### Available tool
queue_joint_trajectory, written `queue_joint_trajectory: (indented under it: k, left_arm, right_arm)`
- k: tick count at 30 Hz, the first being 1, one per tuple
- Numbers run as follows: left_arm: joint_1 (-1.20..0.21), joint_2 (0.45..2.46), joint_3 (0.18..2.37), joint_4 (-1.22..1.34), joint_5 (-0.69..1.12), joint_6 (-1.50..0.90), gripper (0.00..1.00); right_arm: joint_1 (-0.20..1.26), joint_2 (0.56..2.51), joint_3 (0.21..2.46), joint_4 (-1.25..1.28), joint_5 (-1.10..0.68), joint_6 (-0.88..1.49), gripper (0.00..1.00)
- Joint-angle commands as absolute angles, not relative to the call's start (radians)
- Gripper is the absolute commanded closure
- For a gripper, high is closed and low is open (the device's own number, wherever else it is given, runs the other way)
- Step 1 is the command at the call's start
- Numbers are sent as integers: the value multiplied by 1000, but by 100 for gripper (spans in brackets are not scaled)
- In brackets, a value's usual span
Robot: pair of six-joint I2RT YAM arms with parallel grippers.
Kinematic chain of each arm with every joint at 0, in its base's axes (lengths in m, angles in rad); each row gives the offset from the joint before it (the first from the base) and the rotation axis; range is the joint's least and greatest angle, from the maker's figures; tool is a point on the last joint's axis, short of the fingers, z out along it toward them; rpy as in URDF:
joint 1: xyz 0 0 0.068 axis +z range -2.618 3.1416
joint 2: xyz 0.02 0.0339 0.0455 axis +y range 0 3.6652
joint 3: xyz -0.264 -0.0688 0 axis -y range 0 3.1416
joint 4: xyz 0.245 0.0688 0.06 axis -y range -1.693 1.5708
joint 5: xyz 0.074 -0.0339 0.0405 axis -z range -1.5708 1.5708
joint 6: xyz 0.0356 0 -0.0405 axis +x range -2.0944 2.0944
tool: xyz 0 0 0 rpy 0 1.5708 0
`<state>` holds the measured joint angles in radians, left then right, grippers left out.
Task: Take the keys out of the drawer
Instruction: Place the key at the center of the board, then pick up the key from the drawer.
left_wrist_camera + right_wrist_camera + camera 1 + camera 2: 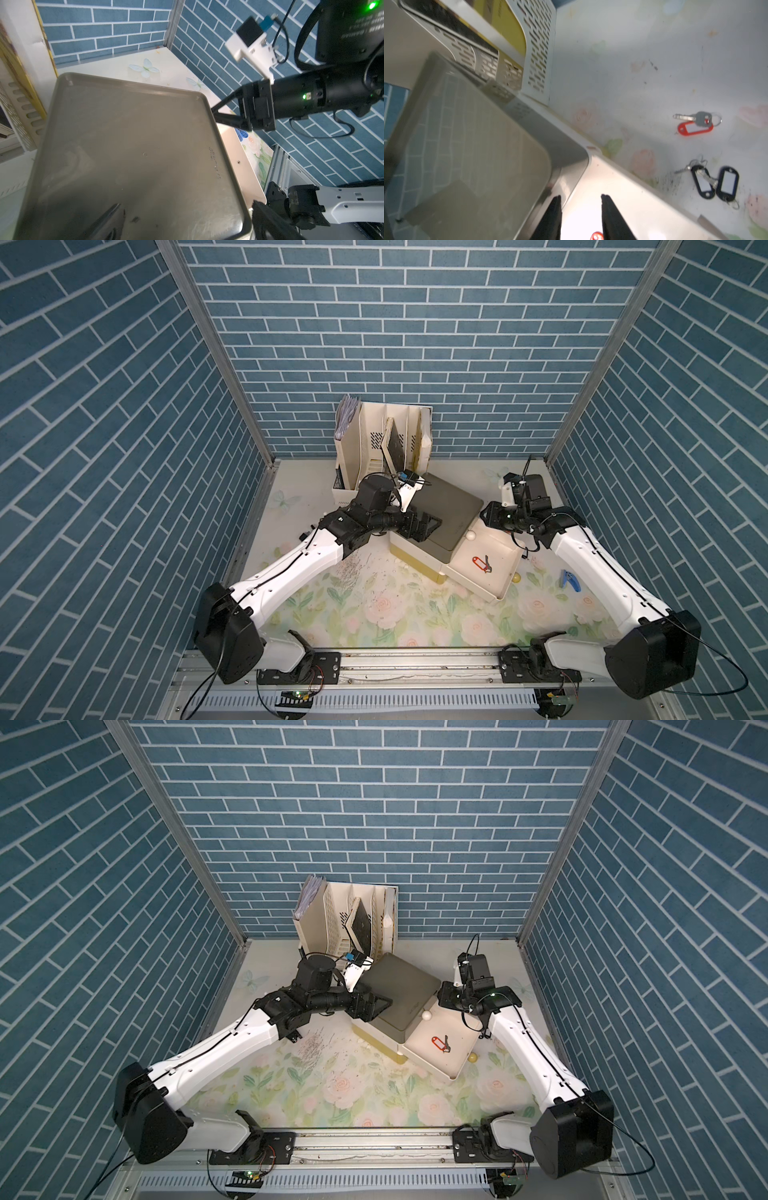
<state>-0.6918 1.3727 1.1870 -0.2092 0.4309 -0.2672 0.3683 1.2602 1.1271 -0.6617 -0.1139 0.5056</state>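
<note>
The drawer [498, 593] stands pulled out of the grey-topped unit [446, 506], toward the front right. One of the keys, with a red tag [482, 564], lies on the drawer's floor in both top views [437, 1043]. My right gripper [580, 199] hangs open over the drawer's back end beside the grey top, nothing between its fingers. The red tag's tip [596, 236] shows just below them. More keys lie on the table beyond the drawer: one with a red tag [695, 124] and a bunch with black tags [714, 182]. My left gripper [187, 203] is wide open over the grey top's near edge.
A cream file organiser [382, 448] stands at the back behind the unit. A blue claw-shaped tool [568, 580] lies on the floral table to the right of the drawer. A white ball [470, 536] sits at the drawer's back, a yellow ball [515, 577] by its right side.
</note>
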Motion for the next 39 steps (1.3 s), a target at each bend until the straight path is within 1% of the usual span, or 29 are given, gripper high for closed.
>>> queue_joint_trajectory:
  k: [1,7,15,19,26,28,31,33,36,39]
  left_arm:
    - [-696,1346,1164,-194,408,-290,0]
    - [-722,1330,1146,-154,381,-316,0]
    - [-750,1364,1146,-121,323,-316,0]
    - [-755,1380,1152,-108,298,-302,0]
    - [-755,1430,1202,-127,274,-277,0]
    - [-756,1445,1213,-124,275,-283,0]
    - [-757,1455,1218,-117,274,-293,0]
    - [-756,1457,1218,-119,275,-295,0]
    - [-757,1453,1220,-124,260,-289,0]
    - [-756,1451,1227,-133,253,-281,0]
  right_arm:
    - [414,1195,1162,-849,-44,576,65]
    - [471,1128,1090,-915,-70,611,64]
    - [479,1079,963,-892,-84,644,59]
    - [480,1108,918,-882,-110,631,57]
    - [480,1122,879,-872,-81,609,56]
    - [479,1130,855,-844,-95,603,57]
    - [479,1157,855,-829,-81,586,63]
    - [479,1179,860,-822,-52,575,65]
    - [479,1197,868,-794,-54,575,72]
    - [479,1229,881,-788,-57,573,73]
